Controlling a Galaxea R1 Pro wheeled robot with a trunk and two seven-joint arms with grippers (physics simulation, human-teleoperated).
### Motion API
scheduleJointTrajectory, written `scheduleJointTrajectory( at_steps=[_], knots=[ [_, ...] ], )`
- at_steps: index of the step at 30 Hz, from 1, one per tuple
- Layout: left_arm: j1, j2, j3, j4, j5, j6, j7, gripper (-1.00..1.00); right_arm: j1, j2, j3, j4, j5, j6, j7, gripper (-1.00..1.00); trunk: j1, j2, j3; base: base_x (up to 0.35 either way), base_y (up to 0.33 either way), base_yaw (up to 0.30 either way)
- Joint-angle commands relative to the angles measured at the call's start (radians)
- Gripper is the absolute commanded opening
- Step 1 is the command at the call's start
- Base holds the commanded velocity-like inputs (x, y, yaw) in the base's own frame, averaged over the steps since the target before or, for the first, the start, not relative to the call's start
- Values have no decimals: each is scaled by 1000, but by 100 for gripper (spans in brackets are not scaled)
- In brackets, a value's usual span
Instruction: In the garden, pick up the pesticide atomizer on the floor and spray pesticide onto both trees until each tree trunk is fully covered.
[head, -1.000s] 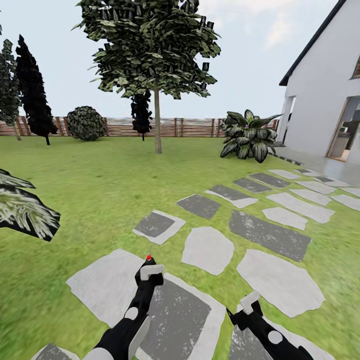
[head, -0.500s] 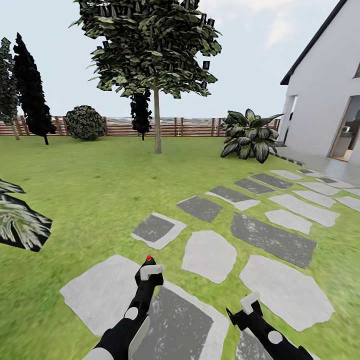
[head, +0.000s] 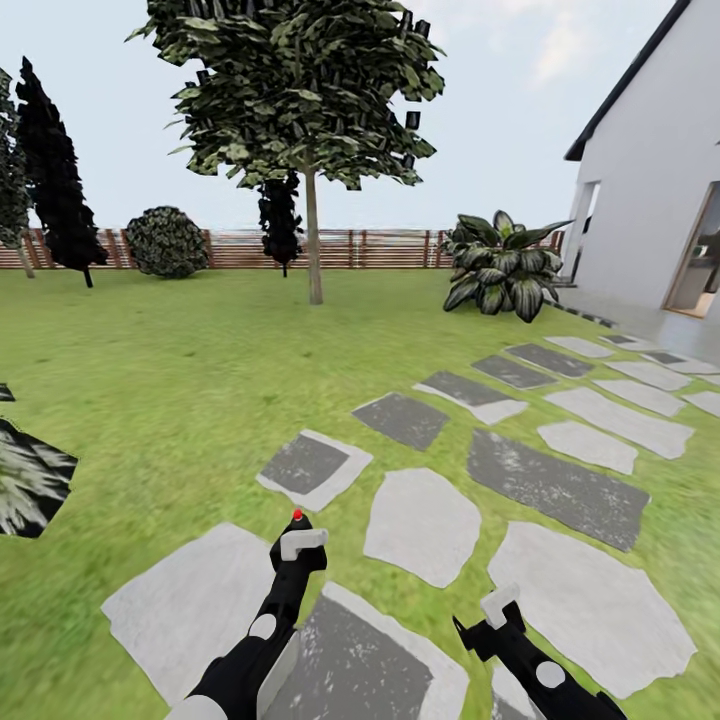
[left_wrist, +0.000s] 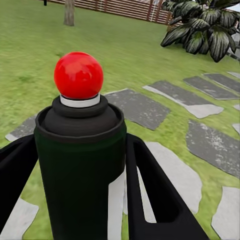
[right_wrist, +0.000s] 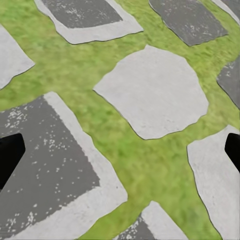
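Left end effector gripping atomizer, stepping stones, distant tree

The tree canopy is cropped by the top edge.

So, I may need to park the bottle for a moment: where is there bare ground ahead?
Open lawn runs between the stepping stones and the tree trunk. The flat slabs themselves are bare too. It is tighter by the broad-leaved plant near the house, and beside the dark foliage at the robot's left.
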Motion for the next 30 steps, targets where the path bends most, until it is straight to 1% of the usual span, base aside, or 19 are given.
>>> scheduleJointTrajectory(
  at_steps=[1, 30],
  knots=[
    [0, 0, 0, 0, -1, 0, 0, -100, 0, 0, 0, 0, 0, 0, 0, 100, 0, 0, 0, 286, 0, 0],
    [0, 0, -1, 0, 0, 0, 0, -100, 0, 0, 0, 0, 0, 0, 0, 100, 0, 0, 0, 292, 0, 0]
  ],
)
